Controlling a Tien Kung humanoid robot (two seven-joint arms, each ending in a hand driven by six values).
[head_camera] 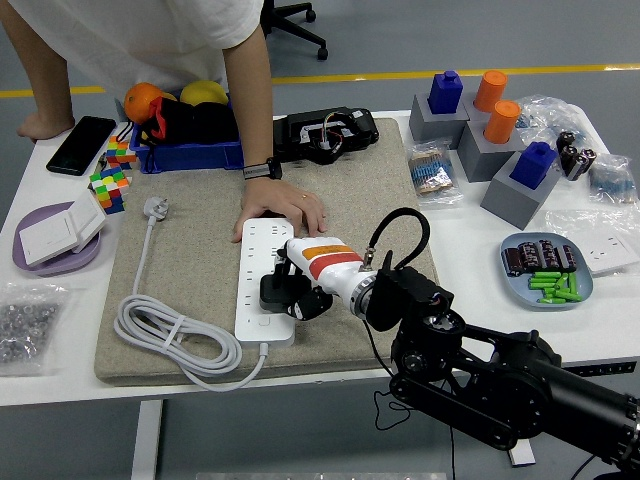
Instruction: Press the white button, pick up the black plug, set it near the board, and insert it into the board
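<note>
Nearest the camera, black right arm (500, 385) reaching in from the lower right over the table edge. At its end, right hand (300, 290) clenched around the black plug (277, 291) — plug held over the near half of the white power strip (262, 275), touching or just above its sockets, cannot tell which. Strip lying lengthwise on a tan felt mat (190, 240). Left of it, white cable (165, 335) coiled on the mat, its white plug (155, 207) lying farther back. Person's hand (285, 210) pressed flat on the strip's far end, wrist wearing a dark band.

Off the mat, on the white table (470, 225): plate of green and dark parts (545, 270) at right, bag of small bits at left, purple dish (55, 240), colour cubes (110, 185). Farther back — grey blocks with blue and orange pegs (480, 125), blue tray of fruit (185, 125), black phone (80, 145). Beyond, grey floor with a yellow line, office chair base.
</note>
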